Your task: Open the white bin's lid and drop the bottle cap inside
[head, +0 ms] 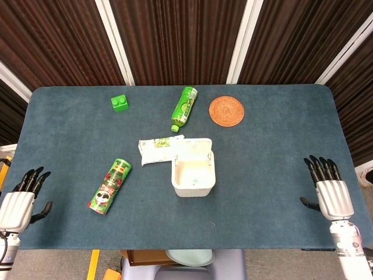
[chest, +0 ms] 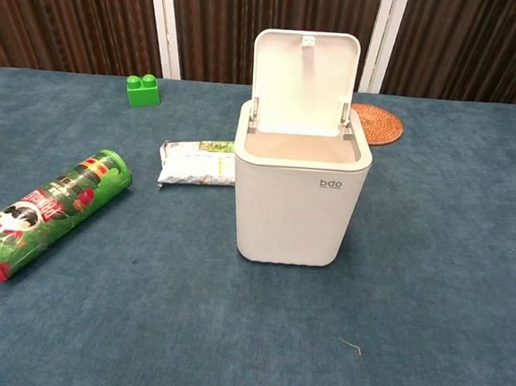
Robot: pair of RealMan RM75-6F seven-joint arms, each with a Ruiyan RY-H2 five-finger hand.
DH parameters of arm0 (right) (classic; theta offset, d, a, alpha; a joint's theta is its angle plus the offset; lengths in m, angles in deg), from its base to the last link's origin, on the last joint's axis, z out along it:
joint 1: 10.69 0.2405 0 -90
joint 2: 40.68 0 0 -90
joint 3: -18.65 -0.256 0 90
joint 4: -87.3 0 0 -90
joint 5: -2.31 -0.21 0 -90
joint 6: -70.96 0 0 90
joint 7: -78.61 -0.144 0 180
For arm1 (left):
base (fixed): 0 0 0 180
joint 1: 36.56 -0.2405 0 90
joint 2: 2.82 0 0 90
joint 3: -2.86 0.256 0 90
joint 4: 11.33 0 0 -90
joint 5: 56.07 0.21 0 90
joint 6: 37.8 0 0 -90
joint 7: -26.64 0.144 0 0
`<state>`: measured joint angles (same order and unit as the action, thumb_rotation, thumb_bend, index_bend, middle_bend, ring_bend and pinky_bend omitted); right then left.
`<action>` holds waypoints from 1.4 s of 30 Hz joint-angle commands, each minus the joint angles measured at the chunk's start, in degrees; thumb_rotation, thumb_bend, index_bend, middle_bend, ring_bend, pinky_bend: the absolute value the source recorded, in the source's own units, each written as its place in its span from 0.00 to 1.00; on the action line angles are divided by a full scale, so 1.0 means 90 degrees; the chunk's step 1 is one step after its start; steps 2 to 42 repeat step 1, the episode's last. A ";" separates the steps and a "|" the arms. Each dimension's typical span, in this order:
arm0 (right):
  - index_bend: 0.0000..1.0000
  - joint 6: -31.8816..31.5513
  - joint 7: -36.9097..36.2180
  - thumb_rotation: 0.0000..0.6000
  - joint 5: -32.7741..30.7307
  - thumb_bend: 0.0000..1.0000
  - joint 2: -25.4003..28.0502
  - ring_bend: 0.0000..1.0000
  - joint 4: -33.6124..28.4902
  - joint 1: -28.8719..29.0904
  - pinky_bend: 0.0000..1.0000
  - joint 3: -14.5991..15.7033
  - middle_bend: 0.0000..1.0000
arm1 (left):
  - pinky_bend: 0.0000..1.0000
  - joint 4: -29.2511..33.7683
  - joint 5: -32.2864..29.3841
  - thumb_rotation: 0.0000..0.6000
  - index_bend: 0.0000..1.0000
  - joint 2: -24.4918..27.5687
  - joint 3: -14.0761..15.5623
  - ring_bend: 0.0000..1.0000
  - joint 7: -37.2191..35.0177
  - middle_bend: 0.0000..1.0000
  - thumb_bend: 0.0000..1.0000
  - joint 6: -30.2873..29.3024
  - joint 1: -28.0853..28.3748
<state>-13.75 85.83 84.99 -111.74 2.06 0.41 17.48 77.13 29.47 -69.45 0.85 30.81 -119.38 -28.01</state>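
Smooth matt plastic white bin (chest: pixel 298 205), woven coaster (head: pixel 226 111), felt-like table (chest: pixel 449 262)

Left hand (head: pixel 16 205), right hand (head: pixel 333 195): both empty, fingers spread.

green block (head: pixel 119 102), green bottle (head: pixel 184 108), woven coaster (head: pixel 226 111), snack packet (head: pixel 157 150), chip can (head: pixel 109 186) on blue table (head: pixel 280 151).
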 commanded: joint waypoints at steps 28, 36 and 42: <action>0.10 -0.0021 -0.0047 1.00 0.0103 0.13 -0.0051 0.04 0.0074 -0.0032 0.15 0.0013 0.15 | 0.32 0.0007 0.0017 1.00 0.13 -0.0003 0.0007 0.05 0.0016 0.05 0.37 -0.0009 0.0000; 0.10 -0.0021 -0.0047 1.00 0.0103 0.13 -0.0051 0.04 0.0074 -0.0032 0.15 0.0013 0.15 | 0.32 0.0007 0.0017 1.00 0.13 -0.0003 0.0007 0.05 0.0016 0.05 0.37 -0.0009 0.0000; 0.10 -0.0021 -0.0047 1.00 0.0103 0.13 -0.0051 0.04 0.0074 -0.0032 0.15 0.0013 0.15 | 0.32 0.0007 0.0017 1.00 0.13 -0.0003 0.0007 0.05 0.0016 0.05 0.37 -0.0009 0.0000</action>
